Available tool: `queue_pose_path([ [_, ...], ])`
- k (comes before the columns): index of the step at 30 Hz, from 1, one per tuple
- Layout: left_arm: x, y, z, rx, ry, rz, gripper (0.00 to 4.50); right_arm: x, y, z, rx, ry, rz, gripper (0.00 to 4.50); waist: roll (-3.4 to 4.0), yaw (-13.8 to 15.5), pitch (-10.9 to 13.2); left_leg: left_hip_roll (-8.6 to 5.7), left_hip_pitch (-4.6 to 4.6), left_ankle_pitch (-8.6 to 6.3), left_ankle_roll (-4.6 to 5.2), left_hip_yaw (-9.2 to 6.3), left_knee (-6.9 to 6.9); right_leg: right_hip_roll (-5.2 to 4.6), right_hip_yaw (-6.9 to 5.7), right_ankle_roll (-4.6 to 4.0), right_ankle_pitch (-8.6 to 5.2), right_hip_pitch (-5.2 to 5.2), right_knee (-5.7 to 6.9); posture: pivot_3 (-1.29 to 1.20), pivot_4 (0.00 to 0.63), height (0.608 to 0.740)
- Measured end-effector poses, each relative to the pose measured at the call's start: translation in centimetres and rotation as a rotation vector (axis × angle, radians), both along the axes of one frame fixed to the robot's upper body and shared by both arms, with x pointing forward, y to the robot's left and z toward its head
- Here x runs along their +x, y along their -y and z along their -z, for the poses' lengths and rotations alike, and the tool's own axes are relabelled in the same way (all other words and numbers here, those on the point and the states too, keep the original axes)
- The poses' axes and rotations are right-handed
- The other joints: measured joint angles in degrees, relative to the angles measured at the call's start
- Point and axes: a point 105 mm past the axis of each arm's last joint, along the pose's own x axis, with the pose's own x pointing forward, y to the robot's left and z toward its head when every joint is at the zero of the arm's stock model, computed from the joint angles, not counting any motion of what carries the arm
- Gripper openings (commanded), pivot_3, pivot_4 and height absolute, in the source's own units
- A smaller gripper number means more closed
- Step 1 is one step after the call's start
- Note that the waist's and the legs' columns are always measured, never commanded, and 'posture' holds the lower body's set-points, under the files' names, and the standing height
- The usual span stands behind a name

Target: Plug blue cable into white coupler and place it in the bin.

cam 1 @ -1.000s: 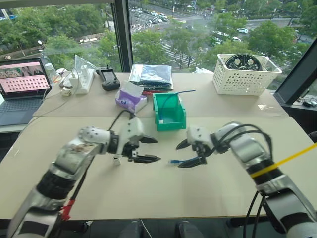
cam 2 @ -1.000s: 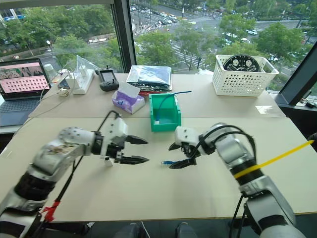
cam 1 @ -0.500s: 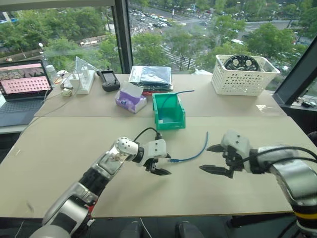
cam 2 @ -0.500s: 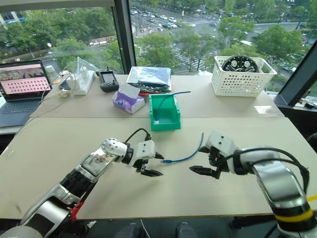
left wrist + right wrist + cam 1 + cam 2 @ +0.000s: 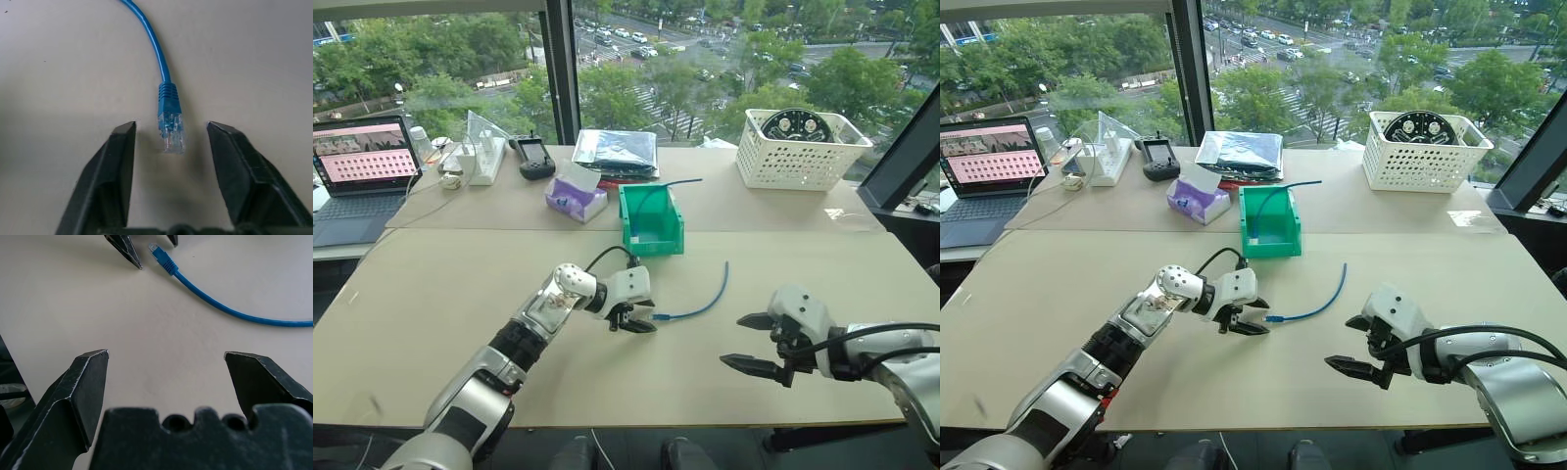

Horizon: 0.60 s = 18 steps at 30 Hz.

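The blue cable [image 5: 700,305] lies in a curve on the table in front of the green bin [image 5: 651,217]. Its clear plug [image 5: 171,132] rests between the two fingers of my left gripper [image 5: 636,318], with a gap on each side and neither finger touching it. My right gripper [image 5: 754,345] hovers wide open near the table's front edge, to the right of the cable, holding nothing. In the right wrist view the cable [image 5: 215,298] runs ahead of it, with the left fingertips [image 5: 128,247] at the plug. The white coupler is out of view.
A dark teal cable [image 5: 666,183] sticks out of the bin. Behind it are a purple tissue pack [image 5: 573,196], a dark plastic bag [image 5: 615,149], a controller [image 5: 533,157] and a power strip [image 5: 484,157]. A laptop [image 5: 362,157] sits far left, a white basket [image 5: 800,147] far right.
The right gripper let the blue cable drop onto the table and drew back to the right and the front edge. The left gripper came down around the plug and narrowed its jaws.
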Motion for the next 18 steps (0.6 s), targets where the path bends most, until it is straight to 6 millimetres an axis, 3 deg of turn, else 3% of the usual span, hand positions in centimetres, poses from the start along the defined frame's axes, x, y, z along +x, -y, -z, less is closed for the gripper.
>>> queue_pose_path([
  [3,-0.1,0.1,0.0,0.001,-0.008,0.002,0.20,0.0,-0.1,0.0,0.009,-0.004,0.003,4.38,0.00,0.0,0.0,0.00,0.01,0.00,0.00,-0.01,0.00,0.01,0.00,0.00,0.00,0.01,0.01,0.00,0.150,0.740],
  [4,0.0,0.1,0.0,0.004,-0.010,-0.002,0.08,-0.1,-0.2,0.0,0.017,-0.012,0.008,4.38,0.00,0.0,0.0,0.01,0.02,0.00,0.00,-0.02,0.00,0.02,0.00,0.00,0.00,0.01,0.01,0.00,0.150,0.740],
  [8,0.3,0.3,-0.4,-0.039,-0.041,-0.045,0.08,-0.3,-1.1,0.0,0.194,-0.069,0.084,4.38,-0.03,0.0,0.0,0.07,-0.04,0.00,0.00,-0.15,0.01,0.05,-0.03,0.00,0.00,0.01,0.01,0.00,0.150,0.740],
  [12,0.4,2.2,-2.8,-0.197,-0.051,-0.111,0.08,-1.1,-2.7,0.2,0.490,-0.222,0.150,4.38,-0.01,0.1,0.0,0.01,-0.14,0.00,0.00,-0.62,0.01,-0.03,-0.01,0.04,0.04,-0.02,0.02,0.00,0.150,0.740],
  [16,0.2,3.5,-5.5,-0.366,-0.107,-0.204,0.08,-1.9,-2.5,0.9,0.676,-0.345,0.257,4.38,0.00,-0.1,0.0,0.00,-0.14,-0.01,0.02,-0.73,0.01,-0.04,-0.02,0.02,0.07,0.04,0.01,0.00,0.150,0.740],
  [18,-0.3,3.6,-5.9,-0.396,-0.140,-0.221,0.08,-1.7,-2.4,0.8,0.774,-0.371,0.304,4.38,0.07,-0.5,0.0,0.02,-0.09,-0.01,0.02,-0.75,-0.02,0.01,0.01,0.03,0.06,0.04,0.04,0.00,0.150,0.740],
])
